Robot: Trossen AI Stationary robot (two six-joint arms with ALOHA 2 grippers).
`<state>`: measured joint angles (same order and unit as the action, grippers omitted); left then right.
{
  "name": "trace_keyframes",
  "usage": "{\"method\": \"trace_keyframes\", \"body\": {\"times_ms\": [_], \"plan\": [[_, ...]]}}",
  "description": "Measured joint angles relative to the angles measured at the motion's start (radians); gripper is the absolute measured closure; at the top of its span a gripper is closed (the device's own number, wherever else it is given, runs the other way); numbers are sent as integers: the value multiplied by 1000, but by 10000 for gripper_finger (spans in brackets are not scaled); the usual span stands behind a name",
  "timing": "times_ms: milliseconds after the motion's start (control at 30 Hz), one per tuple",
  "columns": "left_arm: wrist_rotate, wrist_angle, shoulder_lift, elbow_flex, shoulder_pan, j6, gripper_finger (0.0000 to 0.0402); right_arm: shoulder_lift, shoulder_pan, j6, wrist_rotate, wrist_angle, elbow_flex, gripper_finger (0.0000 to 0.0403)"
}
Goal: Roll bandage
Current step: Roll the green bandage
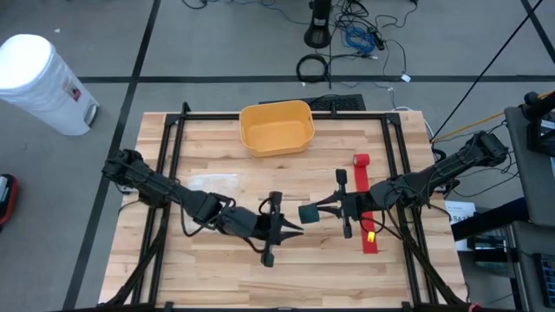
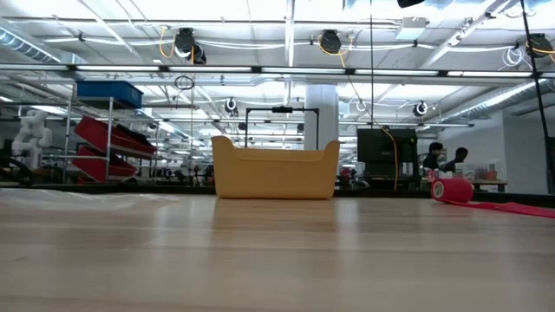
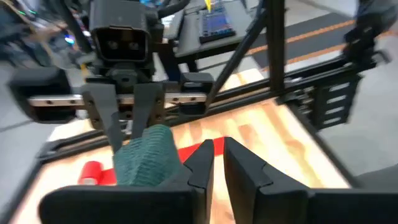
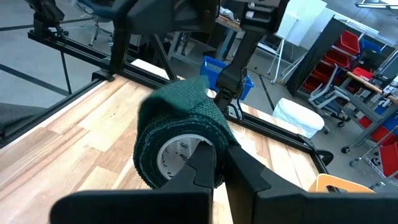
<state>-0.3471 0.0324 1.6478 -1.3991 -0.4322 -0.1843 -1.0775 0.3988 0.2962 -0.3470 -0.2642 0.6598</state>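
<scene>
A dark green bandage roll with a white core hangs above the table's middle, with my right gripper shut on it from the right. My left gripper comes from the left, level. Its fingers stand nearly together with only a thin slit between them and nothing visible in it. Its tips are right beside the roll's left side. A red bandage roll rests on the table at the right, and its unrolled strip runs toward the near edge under my right arm. My right gripper pinches the green roll's wall at the rim of its open end. One finger sits at the white core's mouth, the other outside the wraps. The fingers come level from the table's right, and the roll is lifted clear of the table. My left gripper: whether its tips touch the roll's loose flap, I cannot tell.
A yellow bin stands at the table's far middle. A black frame runs around the tabletop. A clear plastic sheet lies left of centre. There is bare wood along the near edge.
</scene>
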Motion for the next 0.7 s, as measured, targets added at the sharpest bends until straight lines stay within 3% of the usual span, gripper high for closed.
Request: {"method": "trace_keyframes", "body": {"times_ms": [200, 367, 500, 700], "plan": [[-220, -36, 0, 0, -42, -39, 276, 0, 0, 0, 0, 0, 0, 392], [-254, -27, 0, 0, -3, 30, 200, 0, 0, -4, 0, 0, 0, 392], [-199, -5, 0, 0, 52, 108, 175, 0, 0, -4, 0, 0, 0, 392], [101, 26, 0, 0, 148, 262, 173, 0, 0, -3, 0, 1, 0, 392]]}}
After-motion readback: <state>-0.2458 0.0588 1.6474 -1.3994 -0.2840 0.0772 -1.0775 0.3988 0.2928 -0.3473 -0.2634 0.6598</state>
